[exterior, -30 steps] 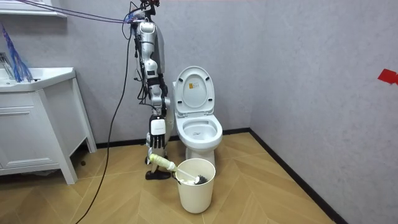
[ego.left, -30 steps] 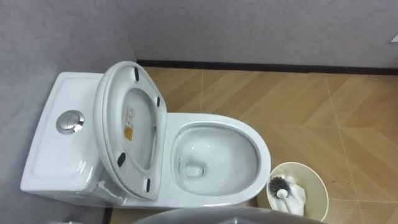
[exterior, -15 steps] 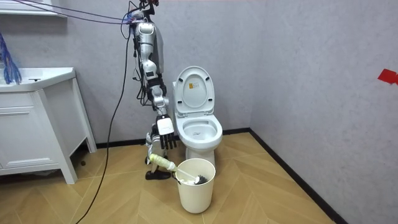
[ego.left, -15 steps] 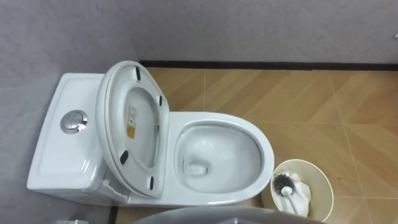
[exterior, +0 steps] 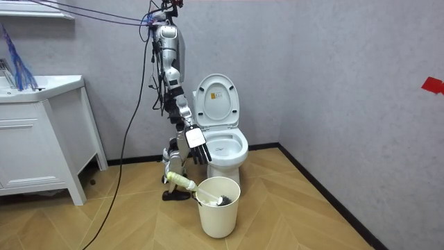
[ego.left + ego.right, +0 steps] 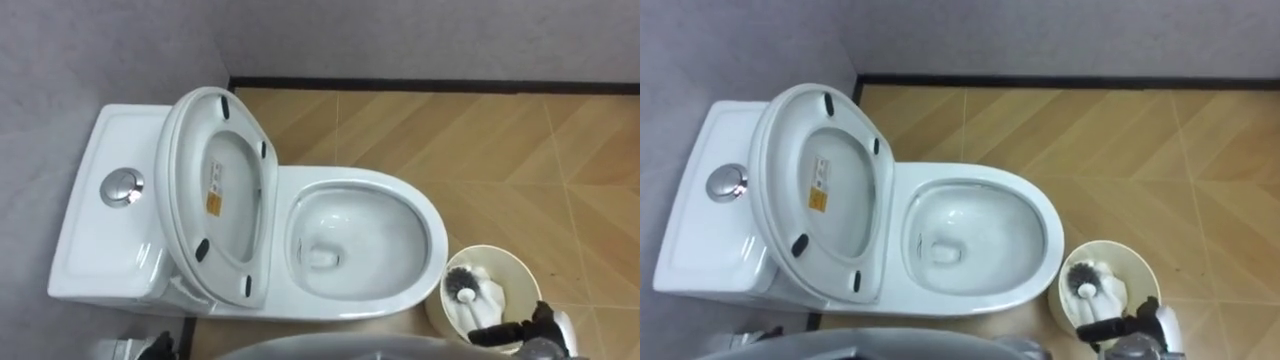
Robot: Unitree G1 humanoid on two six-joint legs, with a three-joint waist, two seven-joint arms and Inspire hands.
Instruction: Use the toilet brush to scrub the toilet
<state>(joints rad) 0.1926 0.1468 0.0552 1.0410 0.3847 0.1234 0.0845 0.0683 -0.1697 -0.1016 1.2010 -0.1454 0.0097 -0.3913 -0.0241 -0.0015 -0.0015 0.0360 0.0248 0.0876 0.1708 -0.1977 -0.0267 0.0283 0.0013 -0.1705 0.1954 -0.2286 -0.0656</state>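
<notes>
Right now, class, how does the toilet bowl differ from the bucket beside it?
The toilet bowl is white and oval; the bucket is cream and round. The bowl holds no brush; the bucket holds the brush. Both are open-topped and stand on the wooden floor.

We see plain grey walls (image 5: 333, 69), with a dark skirting board (image 6: 430, 86) running along their foot. The floor (image 5: 298, 208) is light brown wood laid in a herringbone pattern. At the room view's left stands a white cabinet (image 5: 35, 156) with a basin (image 5: 55, 85) on top. A small red mark (image 5: 431, 85) sits on the wall at the room view's right.
</notes>
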